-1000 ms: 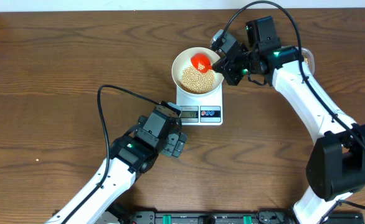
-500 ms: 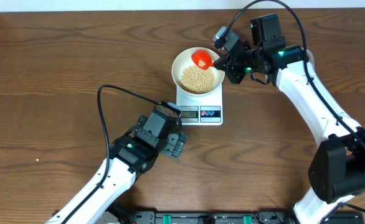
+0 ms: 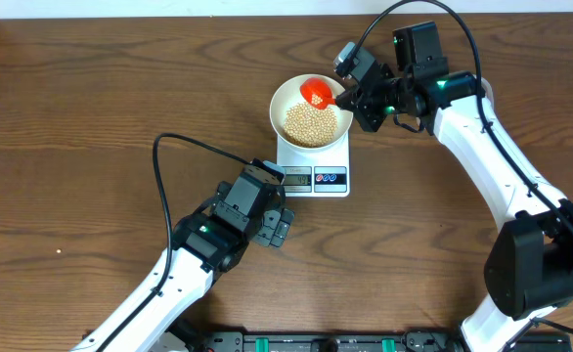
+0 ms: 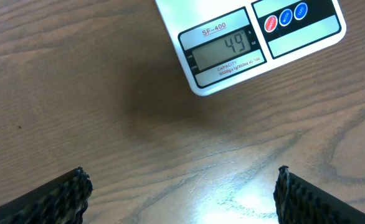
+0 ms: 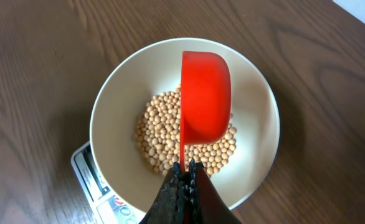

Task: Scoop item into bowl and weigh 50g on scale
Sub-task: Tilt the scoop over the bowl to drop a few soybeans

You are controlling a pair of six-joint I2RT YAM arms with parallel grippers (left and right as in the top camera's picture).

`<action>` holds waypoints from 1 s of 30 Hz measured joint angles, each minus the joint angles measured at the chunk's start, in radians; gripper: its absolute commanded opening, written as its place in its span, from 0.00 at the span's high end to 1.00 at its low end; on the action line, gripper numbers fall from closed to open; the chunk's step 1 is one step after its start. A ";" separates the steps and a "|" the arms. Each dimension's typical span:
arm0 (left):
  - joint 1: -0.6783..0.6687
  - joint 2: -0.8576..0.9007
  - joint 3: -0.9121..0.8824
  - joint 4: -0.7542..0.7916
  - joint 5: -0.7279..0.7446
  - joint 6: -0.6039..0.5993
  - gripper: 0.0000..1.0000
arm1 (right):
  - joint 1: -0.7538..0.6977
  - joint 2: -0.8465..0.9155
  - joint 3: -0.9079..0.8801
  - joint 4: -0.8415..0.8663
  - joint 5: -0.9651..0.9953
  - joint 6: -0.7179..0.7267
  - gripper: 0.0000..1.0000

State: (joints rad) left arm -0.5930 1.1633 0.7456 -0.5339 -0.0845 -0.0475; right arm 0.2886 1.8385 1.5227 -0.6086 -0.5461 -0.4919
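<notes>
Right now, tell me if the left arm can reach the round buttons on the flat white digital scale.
Probably yes: the open left gripper sits just short of the scale, only bare wooden table between.

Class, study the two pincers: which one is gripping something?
The right pincer, shut on the red scoop by its handle, over the bowl of beans. The left pincer stands wide open and empty near the scale.
</notes>
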 measured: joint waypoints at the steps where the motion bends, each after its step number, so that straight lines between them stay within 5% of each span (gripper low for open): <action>1: 0.000 0.000 0.000 0.000 0.000 0.000 0.04 | 0.000 0.000 0.000 0.000 0.000 -0.005 0.99; 30: 0.000 0.000 0.000 0.000 0.000 0.000 0.04 | 0.000 0.000 0.000 -0.009 0.001 -0.134 0.99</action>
State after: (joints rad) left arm -0.5930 1.1633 0.7456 -0.5339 -0.0845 -0.0475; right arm 0.2882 1.8385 1.5227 -0.6174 -0.5453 -0.6258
